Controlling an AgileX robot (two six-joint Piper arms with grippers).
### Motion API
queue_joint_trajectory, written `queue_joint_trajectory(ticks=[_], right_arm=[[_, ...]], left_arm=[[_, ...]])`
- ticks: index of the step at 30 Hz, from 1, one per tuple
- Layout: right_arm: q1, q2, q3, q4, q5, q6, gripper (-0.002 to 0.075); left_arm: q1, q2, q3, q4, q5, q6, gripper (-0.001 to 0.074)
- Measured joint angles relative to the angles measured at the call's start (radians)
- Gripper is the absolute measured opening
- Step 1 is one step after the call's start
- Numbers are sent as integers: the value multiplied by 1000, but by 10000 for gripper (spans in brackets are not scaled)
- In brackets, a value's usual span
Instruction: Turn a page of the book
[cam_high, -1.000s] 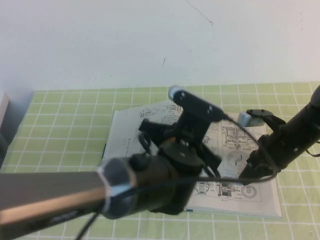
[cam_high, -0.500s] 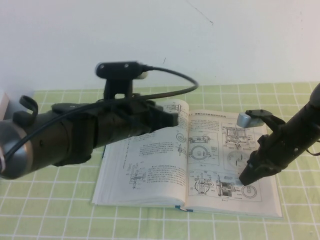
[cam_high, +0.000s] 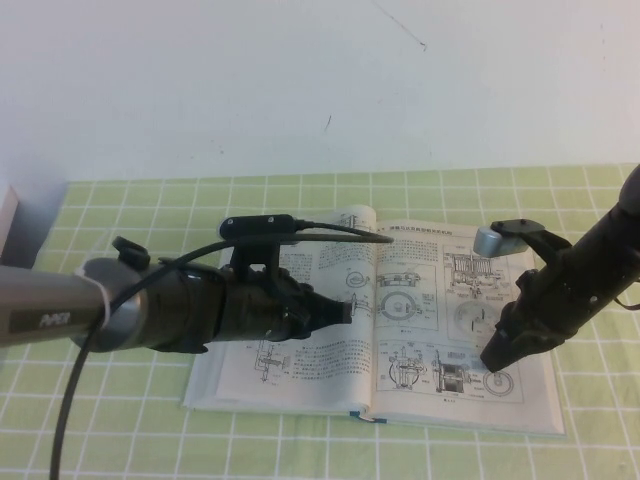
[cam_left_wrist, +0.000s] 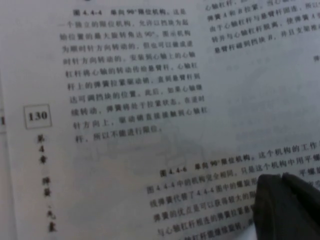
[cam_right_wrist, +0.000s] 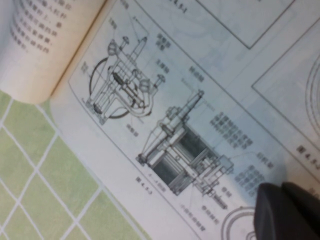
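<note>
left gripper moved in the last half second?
Yes. The left gripper dropped lower over the book, its tip down the left-hand page from the top edge. The right gripper stays on the right-hand page.

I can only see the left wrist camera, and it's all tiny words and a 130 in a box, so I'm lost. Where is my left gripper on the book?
Observer: In the high view, the left gripper hangs low over the left-hand page of the open book, close to the middle fold.
Child: Where's the other arm?
Observer: The right gripper is down at the right-hand page, towards its lower outer corner, just above a round drawing. I cannot tell if it touches the paper.
Child: What's the book lying on?
Observer: It lies flat on a green checked mat.
</note>
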Motion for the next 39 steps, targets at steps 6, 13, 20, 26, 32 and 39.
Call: queue_joint_trajectory(ticks=[6, 13, 20, 26, 32, 39], right_arm=[[2, -16, 0, -20, -16, 0, -1], [2, -171, 8, -132, -129, 0, -1], [0, -436, 8, -313, -146, 35, -2], [0, -642, 10, -733, -130, 334, -2], [-3, -876, 50, -803, -162, 475, -2], [-3, -1185, 313, -770, -276, 493, -2]], left_arm=[[7, -1, -2, 0, 25, -2, -4], [6, -145, 11, 52, 37, -16, -4], [17, -396, 11, 274, 121, -189, -4], [95, -551, -19, 677, 366, -552, -4], [159, -709, -26, 1046, 442, -790, -4], [195, -920, -20, 1124, 442, -840, -4]])
